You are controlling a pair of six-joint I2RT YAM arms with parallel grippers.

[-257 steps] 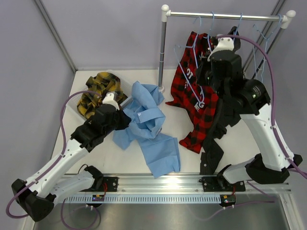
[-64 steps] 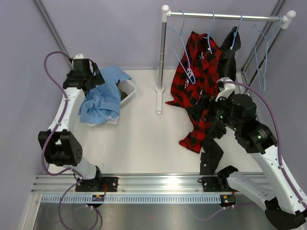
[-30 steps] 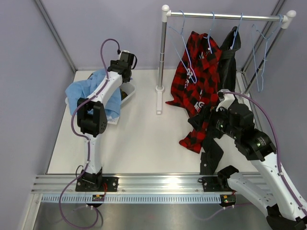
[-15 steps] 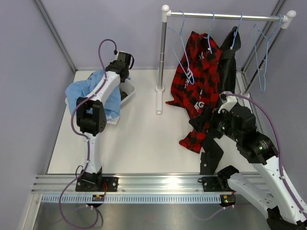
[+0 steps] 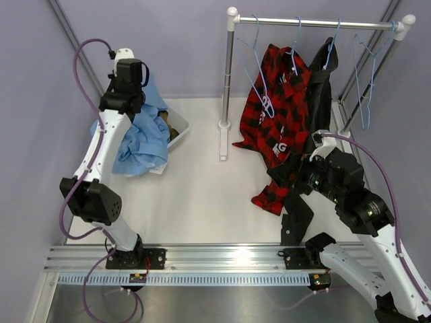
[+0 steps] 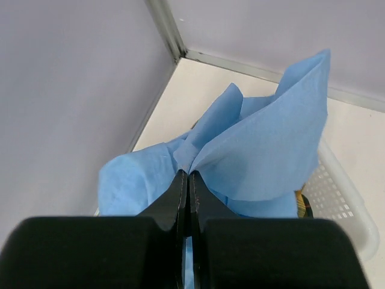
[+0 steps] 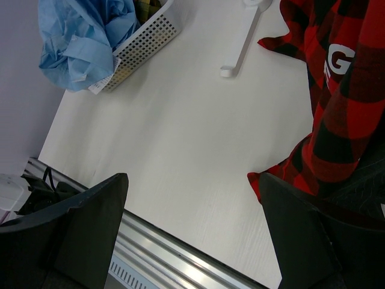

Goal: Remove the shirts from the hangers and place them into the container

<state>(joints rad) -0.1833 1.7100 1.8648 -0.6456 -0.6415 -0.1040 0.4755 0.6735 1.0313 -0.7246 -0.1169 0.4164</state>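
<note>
A white capital "G" (image 7: 340, 60) is printed on the red-and-black plaid shirt (image 5: 279, 101), and it is read most clearly in the right wrist view; further white letters beside it are folded into the cloth and cannot be made out. A small white tag on the light blue shirt (image 5: 145, 138) is seen at the container's near corner in that view, its print too small to read. The container (image 5: 180, 129) is set at the far left of the table (image 5: 209, 182). The light blue shirt is heaped in it and spilled over its left and near rim. A fold of this shirt is pinched between the pressed-together fingers of the left gripper (image 6: 186, 180) and drawn up into a peak above the container, so its long axis runs from the far wall down toward the near rim. Only in the left wrist view is the pinch itself shown, with a scrap of the yellow-and-black plaid shirt (image 6: 302, 201) under the blue cloth. Well to the right of the container, the red shirt is hung by a pale-blue hanger (image 5: 259, 74) from the rail (image 5: 310, 23), long axis vertical, its hem trailed on the table. The black shirt (image 5: 320, 87) is hung just beyond it. The right gripper (image 7: 191, 177) is held spread wide and empty, near the red hem.
</note>
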